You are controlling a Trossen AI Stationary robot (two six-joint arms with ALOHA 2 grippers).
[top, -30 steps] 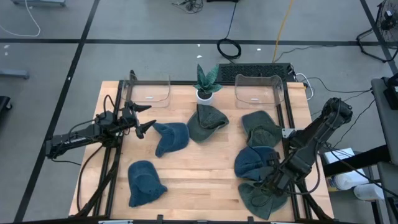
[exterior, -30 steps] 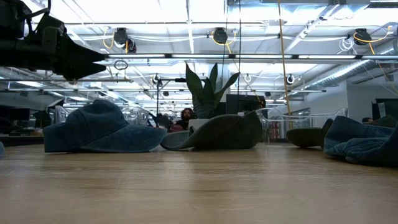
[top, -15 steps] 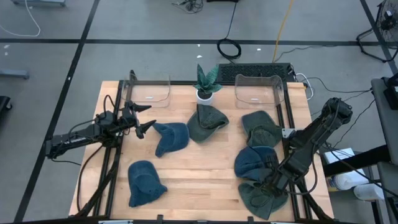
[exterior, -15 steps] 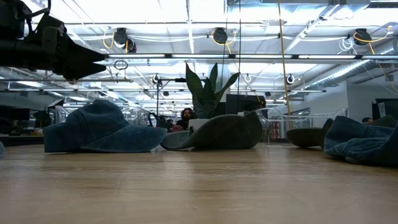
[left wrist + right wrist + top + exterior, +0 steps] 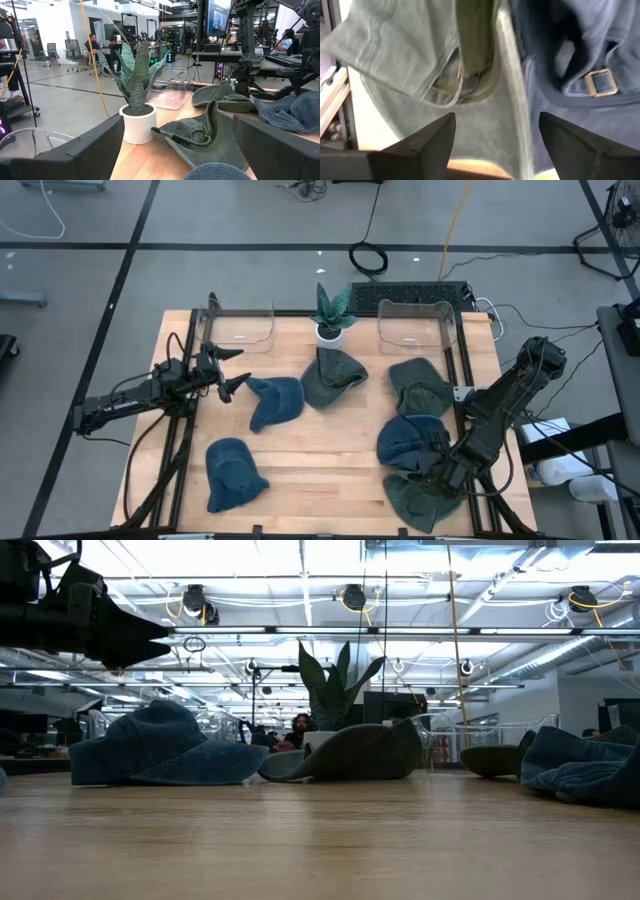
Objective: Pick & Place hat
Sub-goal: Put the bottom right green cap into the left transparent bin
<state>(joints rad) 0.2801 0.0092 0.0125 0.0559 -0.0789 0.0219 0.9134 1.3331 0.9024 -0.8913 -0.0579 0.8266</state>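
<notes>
hats lay scattered over your table (image 5: 330, 465): the green hat (image 5: 412, 502) sat at the near right corner, touching a blue hat (image 5: 405, 440). your right gripper (image 5: 432, 476) hung just above them, fingers spread, gripping nothing. your left gripper (image 5: 232, 372) waited spread beside another blue hat (image 5: 274, 400).

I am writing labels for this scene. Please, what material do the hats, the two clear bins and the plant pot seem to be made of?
The blue hat and the green hat look like washed cotton, perhaps denim: matte, soft folds, visible seams. The left clear bin and the right clear bin look like glossy transparent plastic; the wooden table shows through them. The plant pot is smooth matte white, ceramic or plastic.
</notes>
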